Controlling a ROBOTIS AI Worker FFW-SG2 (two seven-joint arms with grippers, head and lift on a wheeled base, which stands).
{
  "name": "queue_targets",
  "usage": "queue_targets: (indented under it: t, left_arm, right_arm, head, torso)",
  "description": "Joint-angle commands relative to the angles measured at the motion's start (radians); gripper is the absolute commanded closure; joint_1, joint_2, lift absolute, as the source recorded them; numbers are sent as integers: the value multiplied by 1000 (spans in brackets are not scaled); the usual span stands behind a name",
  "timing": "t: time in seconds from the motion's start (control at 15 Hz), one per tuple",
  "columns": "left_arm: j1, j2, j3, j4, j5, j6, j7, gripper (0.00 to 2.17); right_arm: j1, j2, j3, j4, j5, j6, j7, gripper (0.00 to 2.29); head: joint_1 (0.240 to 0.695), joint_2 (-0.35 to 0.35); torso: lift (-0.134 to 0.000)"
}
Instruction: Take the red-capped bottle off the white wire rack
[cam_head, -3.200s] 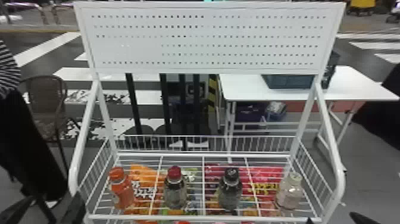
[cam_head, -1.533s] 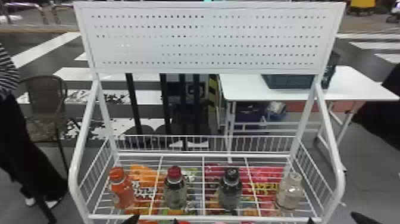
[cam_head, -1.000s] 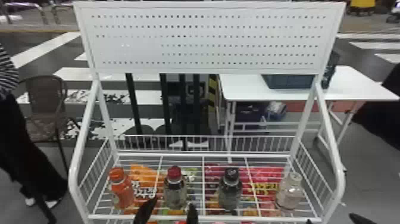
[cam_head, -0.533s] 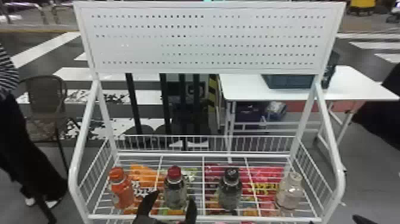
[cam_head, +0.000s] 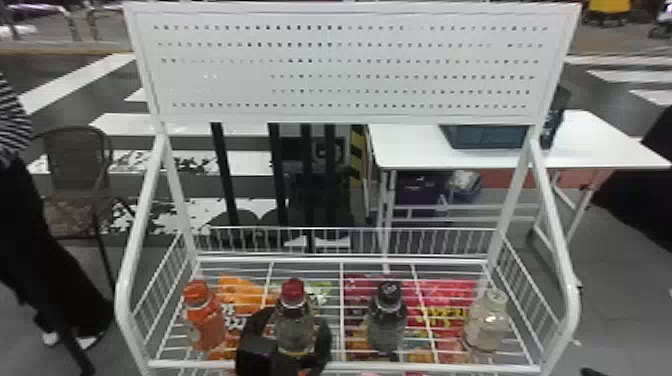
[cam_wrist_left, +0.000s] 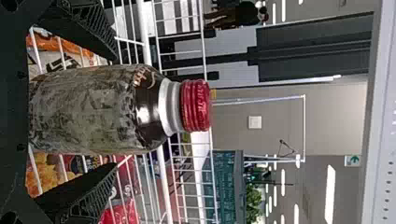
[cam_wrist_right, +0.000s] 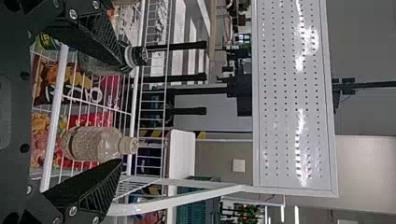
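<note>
The red-capped bottle stands upright on the white wire rack. My left gripper has its fingers on either side of that bottle. Seen from the left wrist, the bottle lies between the open fingers of the left gripper, with narrow gaps beside it; its base is hidden by the gripper body. A dark tip of my right gripper shows at the head view's bottom right. In its wrist view the right gripper is open, nothing held.
An orange bottle stands left of the red-capped one; a black-capped bottle and a pale bottle stand to its right. Snack bags lie beneath the wires. The rack's front rail and perforated back panel border the space.
My left gripper has come in from the bottom edge and moved forward until its fingers flank the red-capped bottle. The right gripper's tip has slipped lower at the bottom right. The bottles stay put.
</note>
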Motion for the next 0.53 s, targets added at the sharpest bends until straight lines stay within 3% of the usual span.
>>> queue_targets:
  t: [0.0,0.13,0.27,0.47]
  left_arm:
    - [-20,2,3,34,18,-2,-5,245]
    - [-6,13,14,10,64,-5,-40,1190]
    - [34,18,22,-50,67,-5,-56,1798]
    - [91,36,25,-173,68,4,-62,1801]
  right_arm:
    - [-2,1,3,5,3,0,-2,151]
    - [-12,1,3,15,7,0,-2,151]
    - [-23,1,3,19,12,3,-5,151]
    - [-43,1,9,19,20,22,-6,151]
  head:
    - [499,0]
    - [499,0]
    - [499,0]
    - [499,0]
  torso:
    - [0]
    - [0]
    - [0]
    - [0]
